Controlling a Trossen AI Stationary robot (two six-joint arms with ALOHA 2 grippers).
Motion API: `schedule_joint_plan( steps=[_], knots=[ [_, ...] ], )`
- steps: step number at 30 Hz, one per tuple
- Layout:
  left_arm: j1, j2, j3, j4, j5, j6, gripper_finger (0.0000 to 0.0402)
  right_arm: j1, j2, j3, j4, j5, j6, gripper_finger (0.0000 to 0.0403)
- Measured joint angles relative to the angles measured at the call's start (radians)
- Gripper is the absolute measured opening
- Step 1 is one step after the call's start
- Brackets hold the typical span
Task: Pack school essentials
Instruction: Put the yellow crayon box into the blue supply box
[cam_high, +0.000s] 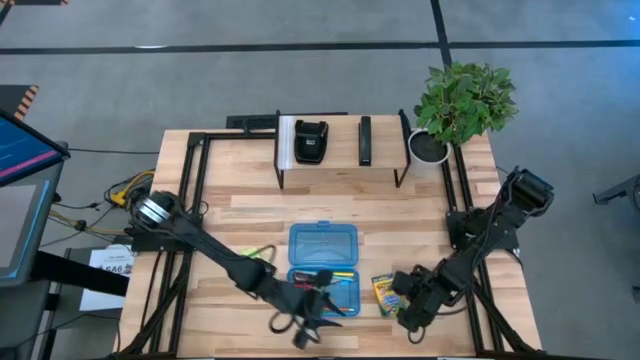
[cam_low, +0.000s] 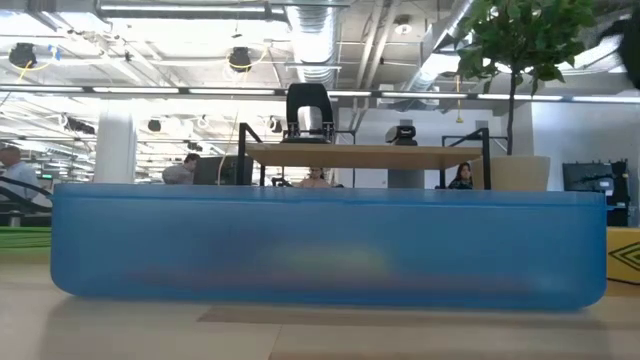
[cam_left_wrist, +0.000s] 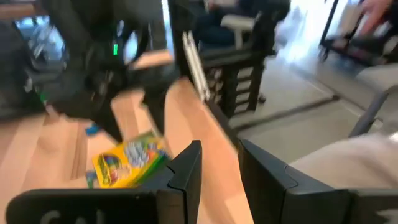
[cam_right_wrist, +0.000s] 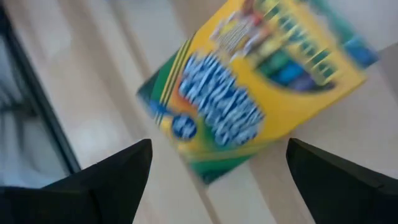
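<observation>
I'm at the near edge of the light wooden slatted table (cam_high: 250, 205) now. My left gripper (cam_high: 305, 325) hangs just in front of the open blue plastic pencil case (cam_high: 322, 243); its dark fingers (cam_left_wrist: 186, 168) stand a narrow gap apart, with nothing held between them. To the right, my right gripper (cam_high: 408, 312) has its jaws spread wide and empty, poised right over the yellow-green cardboard crayon box (cam_right_wrist: 249, 93), which lies flat on the wood just right of the case and is not packed yet, so I judge that pickup comes next. Moving in, the case's near tray (cam_high: 325, 288) holds yellow and orange pencils (cam_high: 343, 277) plus something red and dark I can't make out. So, partly packed, I'd say. Far back, a black boxy device (cam_high: 311, 141) sits on the black-framed shelf (cam_high: 340, 150), with the leafy green potted plant (cam_high: 463, 100) at the far right corner
</observation>
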Motion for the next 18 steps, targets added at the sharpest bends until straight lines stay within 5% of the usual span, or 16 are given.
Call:
schedule_joint_plan(
  steps=[8, 18],
  knots=[
    [0.045, 0.209, 0.236, -0.153, -0.003, -0.001, 0.0094, 0.088, 0.000, 0.000, 0.001, -0.007, 0.002, 0.0350],
    [0.103, 0.365, 0.410, -0.288, -0.003, -0.029, 0.0094, 0.062, 0.014, 0.000, -0.069, 0.041, -0.072, 0.0305]
  ],
)
